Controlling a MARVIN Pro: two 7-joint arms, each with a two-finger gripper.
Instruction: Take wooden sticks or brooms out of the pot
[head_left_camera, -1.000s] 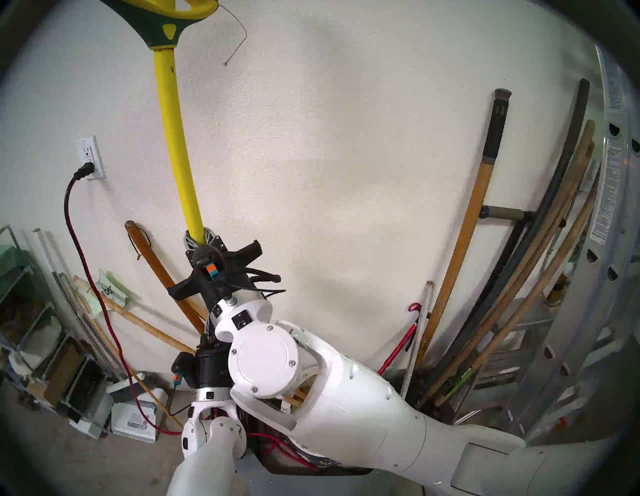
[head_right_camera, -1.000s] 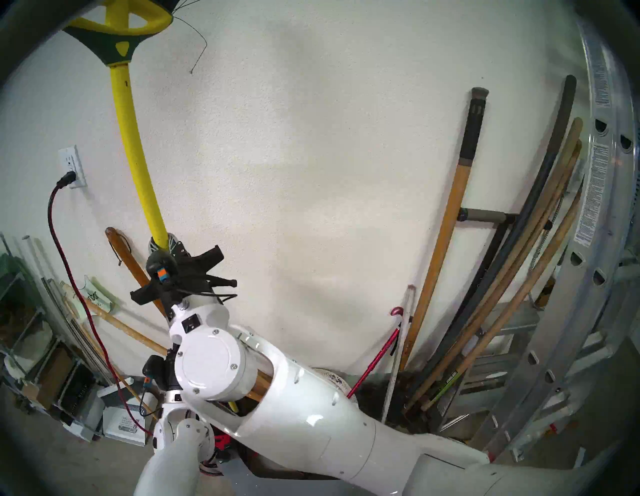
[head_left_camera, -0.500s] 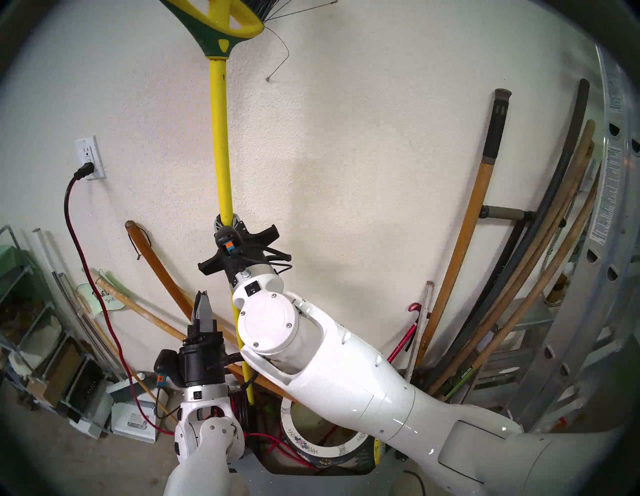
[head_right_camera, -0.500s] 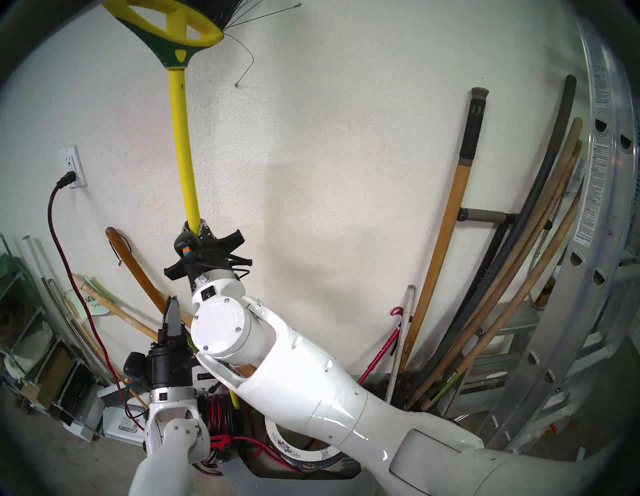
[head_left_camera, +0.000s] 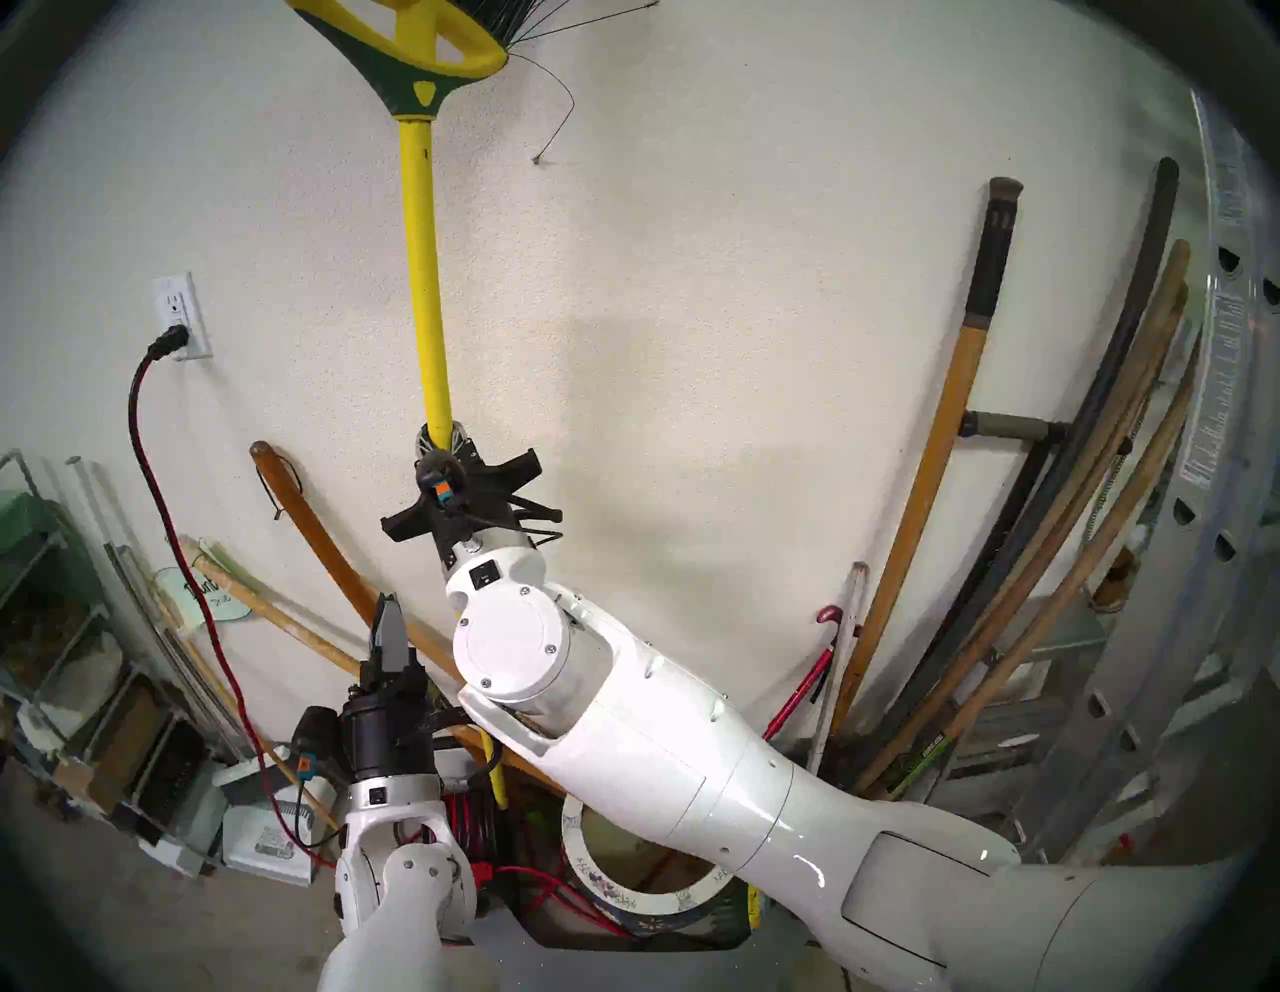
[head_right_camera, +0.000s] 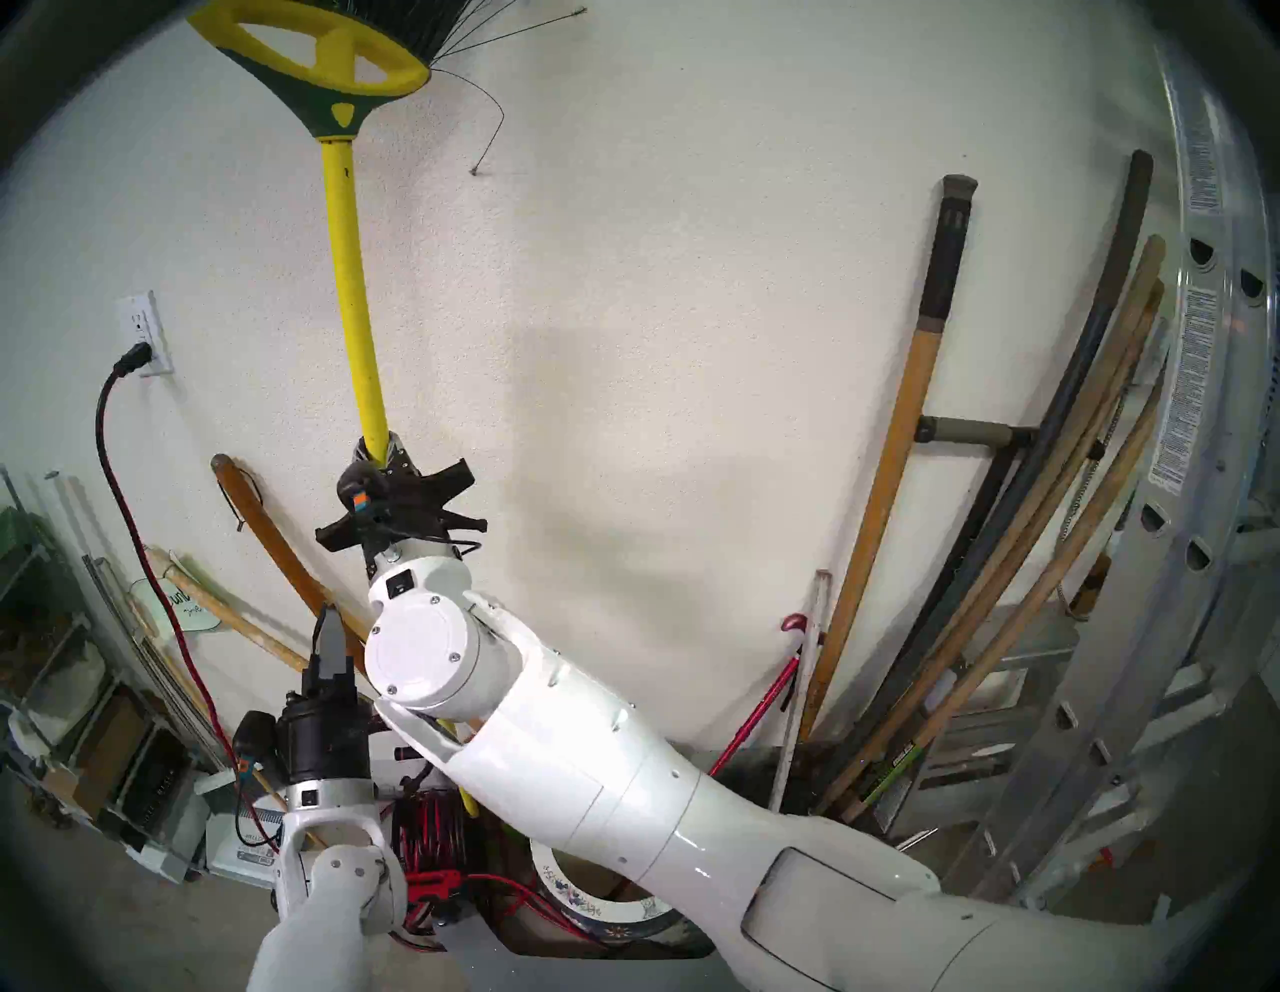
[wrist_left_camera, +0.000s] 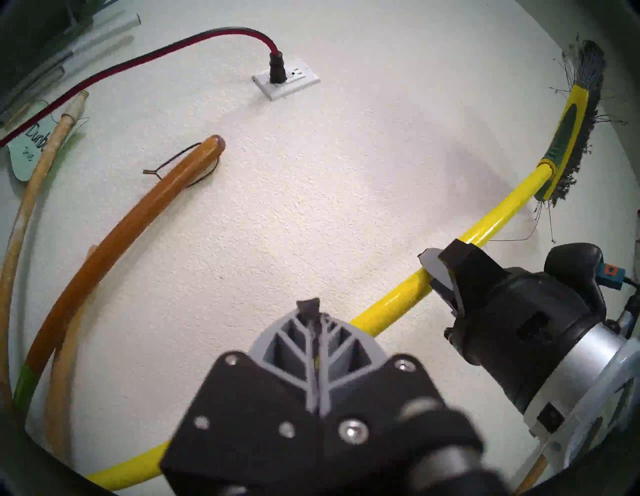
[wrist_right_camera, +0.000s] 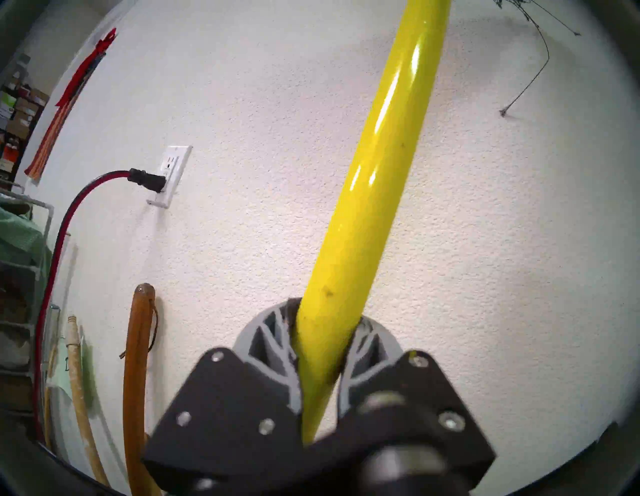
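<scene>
The right tool (head_left_camera: 440, 452) is clamped tight on the broom (head_left_camera: 424, 263), gripping the long bright yellow pole about midway along its length, and the right wrist view shows the grey ribbed fingers (wrist_right_camera: 268, 341) pressed against either side of the glossy pole. The broom stands nearly upright against the white wall (head_left_camera: 727, 332), head at the top: a yellow-and-green plastic frame with a fan of black bristles, a few stray strands curling off to the side. The pole's lower end (head_left_camera: 500, 796) hangs in the air just beside the red-and-black cable reel (head_left_camera: 465, 824), outside the pot (head_left_camera: 644, 900), not inside it. The pot sits low on the floor, partly hidden under the right arm; its wide white rim with small painted flowers shows, and its inside looks stained. The left tool (head_left_camera: 390, 627) is pinched fully closed on nothing, pointing up next to the pole but apart from it. An orange-brown stick (head_left_camera: 312, 533) leans on the wall behind it.
</scene>
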